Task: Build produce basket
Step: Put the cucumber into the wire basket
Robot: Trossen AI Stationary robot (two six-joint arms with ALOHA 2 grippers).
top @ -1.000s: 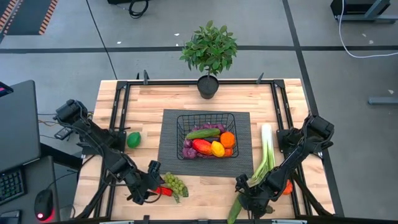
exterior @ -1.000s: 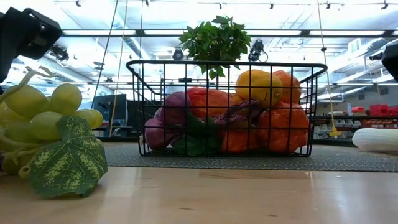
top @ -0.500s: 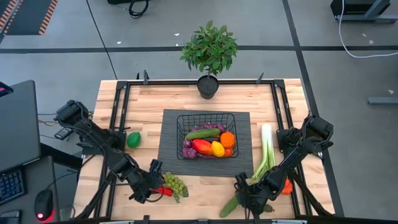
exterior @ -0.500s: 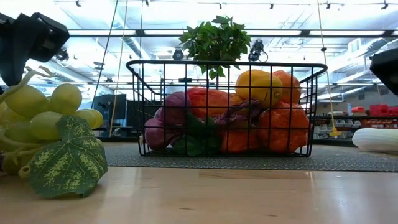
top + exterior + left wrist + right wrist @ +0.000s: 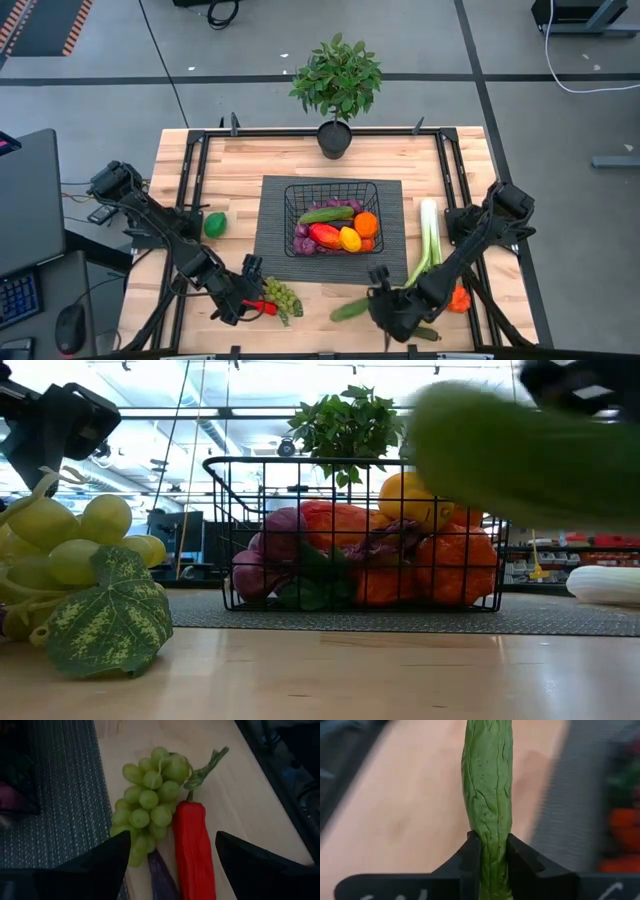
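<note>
A light butcher-block wooden table with a black metal frame along its edges stands on a grey concrete floor crossed by dark tape lines. At the middle of the table lies a dark grey ribbed rectangular mat. At the table's far edge, centred, a leafy green potted plant in a small black pot stands upright, apart from the mat. Off the table's left side sits a dark desk with part of a black keyboard and a black computer mouse. In the low view, a bright room with ceiling lights and shelving stretches behind the table.
</note>
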